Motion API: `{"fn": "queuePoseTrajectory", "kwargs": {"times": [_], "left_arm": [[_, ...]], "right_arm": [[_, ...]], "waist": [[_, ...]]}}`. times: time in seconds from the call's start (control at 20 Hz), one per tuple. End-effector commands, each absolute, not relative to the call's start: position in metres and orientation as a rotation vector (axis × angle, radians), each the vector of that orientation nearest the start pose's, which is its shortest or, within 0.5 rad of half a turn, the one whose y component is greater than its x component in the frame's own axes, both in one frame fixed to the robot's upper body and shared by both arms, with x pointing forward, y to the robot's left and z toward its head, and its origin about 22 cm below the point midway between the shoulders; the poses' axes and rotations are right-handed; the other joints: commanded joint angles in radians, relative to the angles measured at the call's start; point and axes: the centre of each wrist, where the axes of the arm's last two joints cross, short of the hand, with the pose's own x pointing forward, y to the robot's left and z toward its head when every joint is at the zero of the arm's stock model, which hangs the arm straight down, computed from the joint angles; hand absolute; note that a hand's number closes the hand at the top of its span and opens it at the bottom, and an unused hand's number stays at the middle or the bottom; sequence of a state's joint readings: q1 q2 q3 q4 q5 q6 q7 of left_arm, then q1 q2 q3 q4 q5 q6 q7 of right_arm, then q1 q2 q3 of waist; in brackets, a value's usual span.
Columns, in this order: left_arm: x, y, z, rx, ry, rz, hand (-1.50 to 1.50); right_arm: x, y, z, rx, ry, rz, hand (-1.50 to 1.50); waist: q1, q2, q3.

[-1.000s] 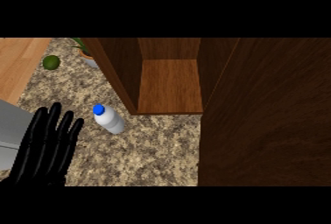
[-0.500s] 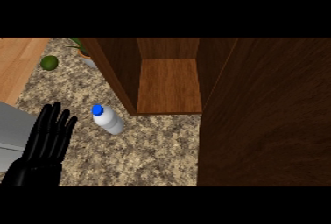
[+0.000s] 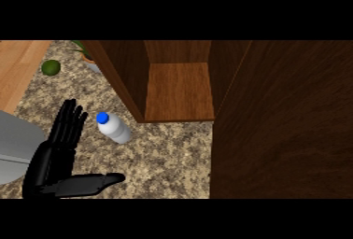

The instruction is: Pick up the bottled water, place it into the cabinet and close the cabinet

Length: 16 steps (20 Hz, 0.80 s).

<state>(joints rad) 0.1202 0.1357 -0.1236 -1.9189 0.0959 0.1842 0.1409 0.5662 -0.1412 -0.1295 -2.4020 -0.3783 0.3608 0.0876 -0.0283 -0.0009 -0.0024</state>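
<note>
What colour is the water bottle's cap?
Blue, on the bottle standing on the counter; head view.

Bottled water (image 3: 114, 128), blue cap, standing on counter, cabinet (image 3: 179, 88) open

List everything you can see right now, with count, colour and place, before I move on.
Water bottle: one, white with a blue cap, standing on the counter just left of the cabinet's open front.
Cabinet: one, brown wood, open, centre of view; inner shelf shows nothing on it.
Cabinet door: one, dark brown wood, filling the right side.
Counter: one, speckled beige stone, under everything.
Green round thing: one, upper left on the counter; cannot tell what it is.
Potted plant: one, green leaves, partly hidden behind the cabinet's left wall.
Left hand: one, black, open, lower left, beside the bottle without touching it.
Right hand: not in view.
</note>
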Motion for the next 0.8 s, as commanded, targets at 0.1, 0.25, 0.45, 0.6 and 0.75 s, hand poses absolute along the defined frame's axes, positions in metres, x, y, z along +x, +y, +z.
{"fn": "queuePoseTrajectory", "kwargs": {"times": [0.1, 0.25, 0.45, 0.6, 0.75], "left_arm": [[0.229, 0.241, 0.032, 0.049, -1.64, 0.061, -1.5], [0.24, 0.255, 0.012, 0.11, -1.627, 0.07, -1.5], [0.249, 0.27, -0.002, 0.146, -1.597, 0.092, -1.5], [0.258, 0.262, -0.015, 0.112, -1.558, 0.072, -1.5], [0.266, 0.276, -0.026, 0.132, -1.536, 0.085, -1.5]], "right_arm": [[0.069, -0.284, 0.162, 0.292, -1.903, 0.129, -1.5], [0.067, -0.282, 0.156, 0.287, -1.906, 0.118, -1.5], [0.053, -0.282, 0.156, 0.273, -1.909, 0.137, -1.5], [0.058, -0.284, 0.159, 0.294, -1.914, 0.12, -1.5], [0.05, -0.292, 0.156, 0.298, -1.908, 0.14, -1.5]], "waist": [[0.003, 0.0, 0.001], [0.001, 0.001, 0.001], [-0.004, -0.001, 0.001], [0.001, 0.002, 0.0], [-0.01, 0.0, 0.001]]}}
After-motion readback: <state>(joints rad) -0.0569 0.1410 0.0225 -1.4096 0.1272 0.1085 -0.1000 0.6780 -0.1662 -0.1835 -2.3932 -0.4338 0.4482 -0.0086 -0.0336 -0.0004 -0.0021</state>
